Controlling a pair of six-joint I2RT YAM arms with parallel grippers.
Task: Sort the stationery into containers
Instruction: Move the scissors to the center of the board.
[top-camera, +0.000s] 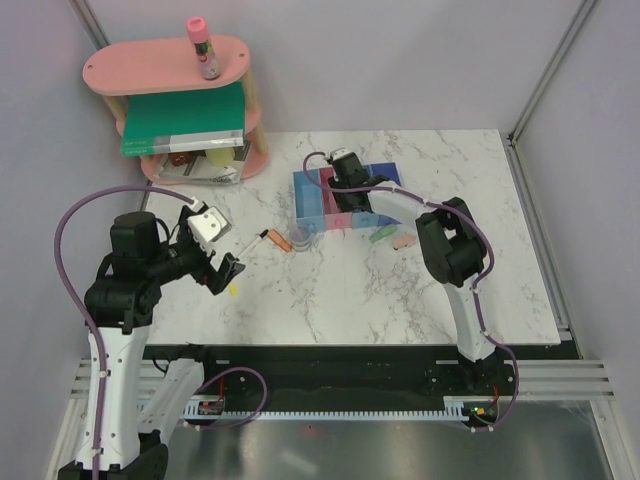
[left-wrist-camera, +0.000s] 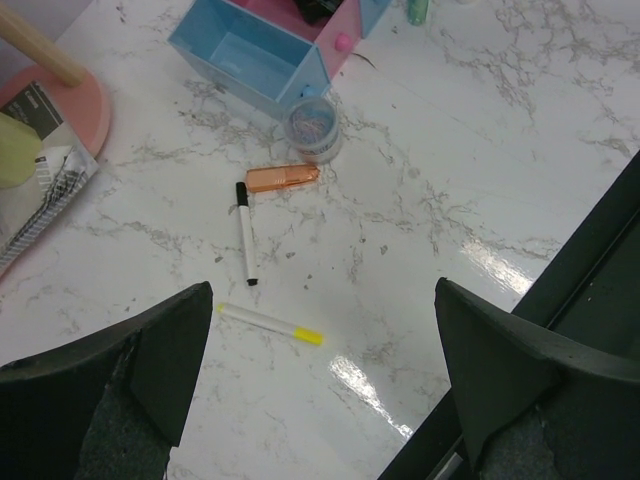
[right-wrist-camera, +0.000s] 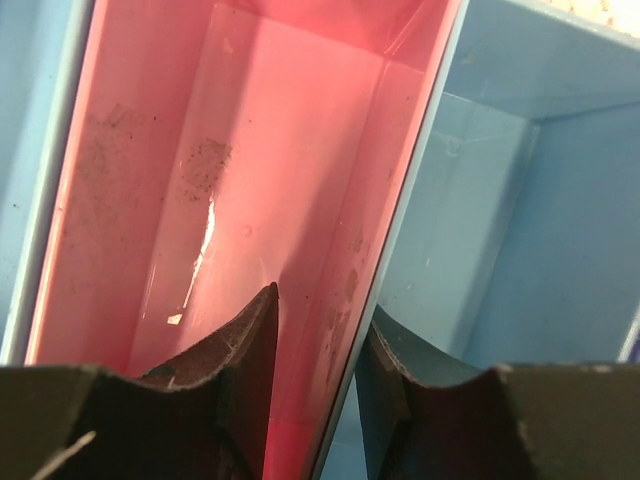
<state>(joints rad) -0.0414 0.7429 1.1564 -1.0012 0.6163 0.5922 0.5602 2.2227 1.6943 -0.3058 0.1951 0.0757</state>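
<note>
Over the near-left stretch of the marble table (top-camera: 330, 300), find the left gripper (left-wrist-camera: 322, 295) hanging clear of the surface. Spread wide, holds nothing, touches nothing. Directly below, within the span of its fingers and closer to one of them, note the thin yellow-tipped stick (left-wrist-camera: 270, 323) flat on the marble. Farther out, log the black-and-white marker (left-wrist-camera: 245, 232). Beyond it, log the orange piece (left-wrist-camera: 282, 177) just off its far end, then the clear round pot (left-wrist-camera: 313, 125) with coloured clips inside, just beside the near left corner of the bins (top-camera: 325, 205).

Mid-table, at that row of bins, place the right gripper (top-camera: 345, 172) low among the compartments. Open only narrowly. Straddles a dividing wall, with one finger inside the pink compartment (right-wrist-camera: 250, 150) and the other in the light blue one beside it. Shows a sliver of pink between wall and first finger; cannot tell whether the second touches. Carries no item.

Just in front of the bins, at their near right end, mark the green bit (top-camera: 383, 235) and pink bit (top-camera: 403, 241) side by side on the table.

Far left, spot the pink-capped tube (top-camera: 203, 47) on the top tier of the pink oval shelf (top-camera: 130, 70), well apart from both grippers.
</note>
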